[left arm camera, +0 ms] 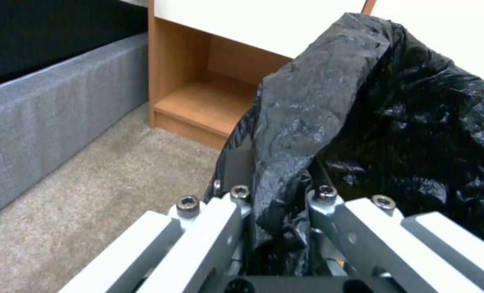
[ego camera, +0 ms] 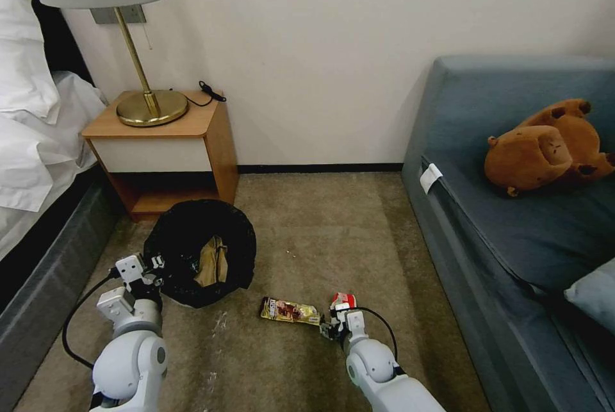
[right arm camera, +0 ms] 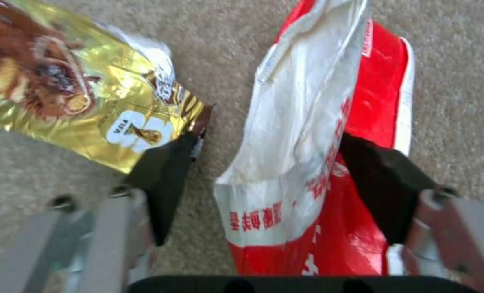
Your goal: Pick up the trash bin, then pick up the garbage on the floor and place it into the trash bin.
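Observation:
The trash bin (ego camera: 192, 239), lined with a crinkled black bag (left arm camera: 410, 122), stands on the carpet in front of the nightstand, and a tan paper wrapper (ego camera: 213, 263) lies inside it. My left gripper (ego camera: 146, 269) (left arm camera: 277, 203) is shut on the bin's bag-covered rim at its near left side. Two pieces of garbage lie on the floor: a gold and brown snack-bar wrapper (ego camera: 289, 311) (right arm camera: 79, 93) and a red-and-white packet (ego camera: 344, 300) (right arm camera: 307, 154). My right gripper (ego camera: 336, 321) (right arm camera: 269, 179) is low over the packet, open, with its dark pads (right arm camera: 163, 179) on either side of it.
A wooden nightstand (ego camera: 168, 149) with a brass lamp (ego camera: 144, 104) stands behind the bin, and a bed (ego camera: 38, 162) lies to the left. A blue-grey sofa (ego camera: 512, 207) with a brown plush toy (ego camera: 544, 149) fills the right. Open carpet (ego camera: 320, 226) lies between them.

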Motion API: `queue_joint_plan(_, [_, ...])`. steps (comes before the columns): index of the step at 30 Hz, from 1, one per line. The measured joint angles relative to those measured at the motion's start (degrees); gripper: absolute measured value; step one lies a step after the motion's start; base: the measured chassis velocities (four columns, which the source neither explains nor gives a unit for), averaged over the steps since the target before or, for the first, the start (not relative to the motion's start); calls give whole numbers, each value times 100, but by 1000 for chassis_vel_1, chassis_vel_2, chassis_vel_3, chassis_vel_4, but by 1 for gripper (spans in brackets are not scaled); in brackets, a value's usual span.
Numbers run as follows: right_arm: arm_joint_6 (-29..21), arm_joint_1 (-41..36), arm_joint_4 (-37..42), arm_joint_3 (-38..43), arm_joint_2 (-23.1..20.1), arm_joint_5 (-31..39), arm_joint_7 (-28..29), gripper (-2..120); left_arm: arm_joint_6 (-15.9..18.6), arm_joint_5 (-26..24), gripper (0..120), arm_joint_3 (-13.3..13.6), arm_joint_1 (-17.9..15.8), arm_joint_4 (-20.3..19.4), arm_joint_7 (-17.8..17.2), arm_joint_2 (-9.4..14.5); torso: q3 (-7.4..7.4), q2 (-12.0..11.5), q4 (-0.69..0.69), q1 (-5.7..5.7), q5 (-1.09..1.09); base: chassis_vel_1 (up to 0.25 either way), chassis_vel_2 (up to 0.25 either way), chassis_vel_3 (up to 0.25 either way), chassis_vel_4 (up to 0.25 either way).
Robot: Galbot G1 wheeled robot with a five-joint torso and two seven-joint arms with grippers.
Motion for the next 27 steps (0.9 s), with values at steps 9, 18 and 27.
queue_joint_plan(9, [133, -19, -22, 65, -12, -161, -79, 30, -2, 3, 4, 29, -97, 48, 0, -6, 0, 0, 0, 0, 0, 0, 0, 0, 0])
queue_joint_plan(18, [321, -25, -74, 95, -5, -321, -98, 0, -2, 13, 4, 45, -106, 82, 0, -12, 0, 0, 0, 0, 1, 0, 0, 0, 0])
queue_joint_plan(27, [499, -37, -91, 119, 5, -502, -94, 0, -2, 10, 4, 34, -73, 69, 0, 2, 0, 0, 0, 0, 0, 0, 0, 0, 0])
